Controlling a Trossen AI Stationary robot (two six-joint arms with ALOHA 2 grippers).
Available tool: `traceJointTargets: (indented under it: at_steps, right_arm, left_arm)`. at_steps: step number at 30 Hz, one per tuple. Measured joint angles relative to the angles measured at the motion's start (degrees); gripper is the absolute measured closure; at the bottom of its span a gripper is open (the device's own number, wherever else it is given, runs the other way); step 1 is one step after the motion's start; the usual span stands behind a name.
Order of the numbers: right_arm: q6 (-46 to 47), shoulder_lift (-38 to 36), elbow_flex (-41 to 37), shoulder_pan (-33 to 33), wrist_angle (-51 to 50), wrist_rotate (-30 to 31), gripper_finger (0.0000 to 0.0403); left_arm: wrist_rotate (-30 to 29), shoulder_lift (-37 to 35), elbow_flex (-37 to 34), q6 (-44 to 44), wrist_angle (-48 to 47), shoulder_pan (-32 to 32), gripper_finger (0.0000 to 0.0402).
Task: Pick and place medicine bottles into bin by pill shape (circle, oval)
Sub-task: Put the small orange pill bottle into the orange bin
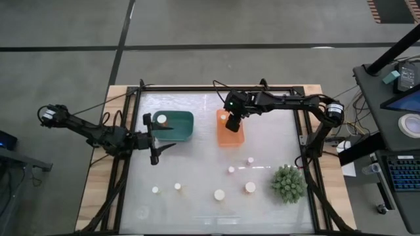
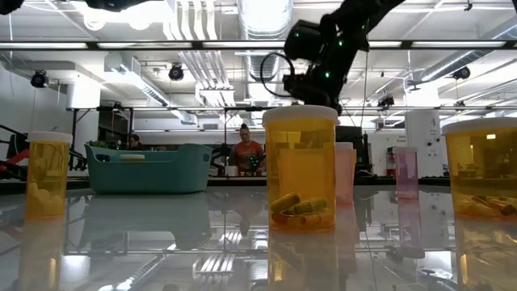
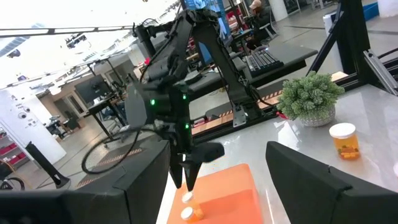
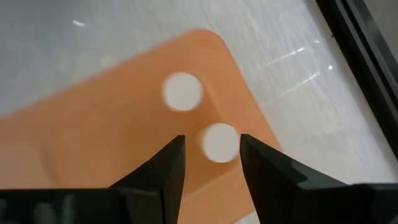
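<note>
While the right gripper [image 4: 211, 163] hangs over the orange bin [image 1: 230, 128] at upper centre, its fingers stand narrowly parted, apparently clear of the white-capped bottle [image 4: 220, 142] below; a second bottle [image 4: 182, 91] lies beside it. Judged step: release into the bin. Next: lift clear of the bin's rim, then go for the loose bottles [image 1: 219, 195] at lower centre; open tabletop there, plant [image 1: 288, 183] at lower right. Left gripper [image 1: 156, 140] waits, fingers wide, beside the teal bin [image 1: 182, 126].

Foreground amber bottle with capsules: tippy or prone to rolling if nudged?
The amber bottle stands upright on a flat base and looks fairly squat, so it probably slides before tipping. It holds few capsules, so it is likely light. If toppled, its round body would probably roll on the glossy table.
</note>
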Motion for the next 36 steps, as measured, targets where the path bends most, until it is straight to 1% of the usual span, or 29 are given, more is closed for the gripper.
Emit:
traceJointTargets:
  at_steps: [3,5,9,11,16,21,25,27,36]
  right_arm:
    - [1.66,-1.85,0.29,2.33,-0.62,0.17,0.0257]
    - [2.38,-3.45,0.18,4.60,-0.44,1.33,0.0257]
    - [3.29,-6.96,-1.79,11.40,1.55,9.30,0.0257]
    - [3.37,-8.49,-3.26,15.08,3.23,11.52,0.0257]
    - [3.92,-12.25,-8.16,23.07,11.28,12.44,0.0257]
    - [3.06,-16.13,-14.83,28.86,20.85,13.61,0.0257]
    - [0.31,-19.94,-21.06,31.91,29.80,13.62,0.0257]
    - [-1.57,-22.20,-24.29,32.86,34.33,13.56,0.0257]
    - [-9.79,-32.28,-36.98,33.57,51.20,13.20,0.0257]
  left_arm:
    - [0.00,0.00,0.00,-0.23,-0.01,0.00,0.0151]
    - [0.00,0.00,0.00,-0.84,-0.02,0.00,0.0151]
    - [0.01,0.01,0.00,-1.40,-0.02,0.00,0.0151]
    - [0.01,0.04,0.00,-1.45,-0.01,0.00,0.0151]
    - [0.02,1.59,0.00,-1.49,0.17,0.02,0.0151]
    - [0.02,4.46,-0.02,-1.37,4.05,0.07,0.0151]
    - [0.02,6.25,-0.02,-1.52,7.43,0.07,0.0151]
    - [0.02,7.16,-0.02,-3.05,9.21,0.07,0.0151]
    - [0.02,11.57,0.67,-16.13,10.97,0.09,0.0151]
